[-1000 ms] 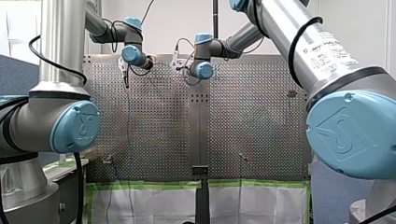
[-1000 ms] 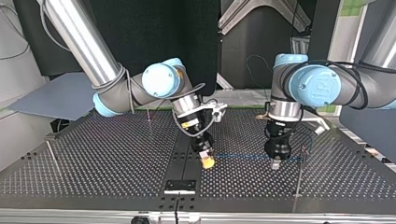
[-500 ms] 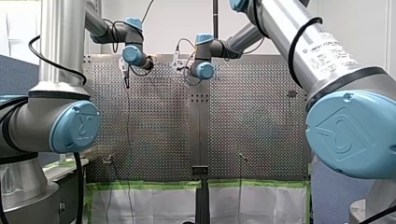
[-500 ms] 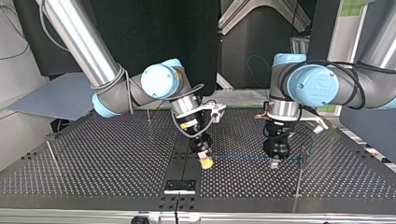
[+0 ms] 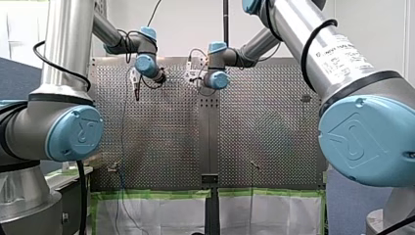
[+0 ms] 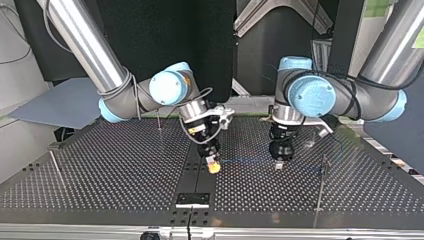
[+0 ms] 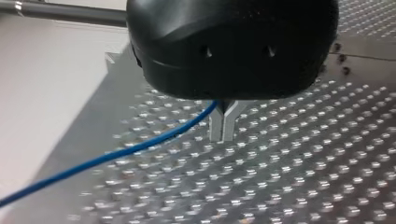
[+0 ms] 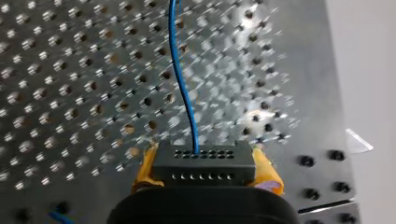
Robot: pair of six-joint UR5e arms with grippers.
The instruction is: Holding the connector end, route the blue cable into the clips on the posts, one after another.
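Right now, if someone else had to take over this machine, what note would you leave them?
Right gripper: shut on the black connector, yellow pads either side.
Left gripper: shut on the blue cable, further along.
The cable runs between them over the middle of the perforated table.
Done: both grips. No clip visibly holds cable yet.
Left: route it into every clip, starting perhaps with the post at the top view's right.

- The blue cable (image 6: pixel 245 161) spans between my right gripper (image 6: pixel 214 168) and my left gripper (image 6: pixel 278 166), barring that gap.
- A thin post (image 6: pixel 320 187) stands near my left gripper.
- Open perforated table (image 6: pixel 110 170) lies beside my right gripper.
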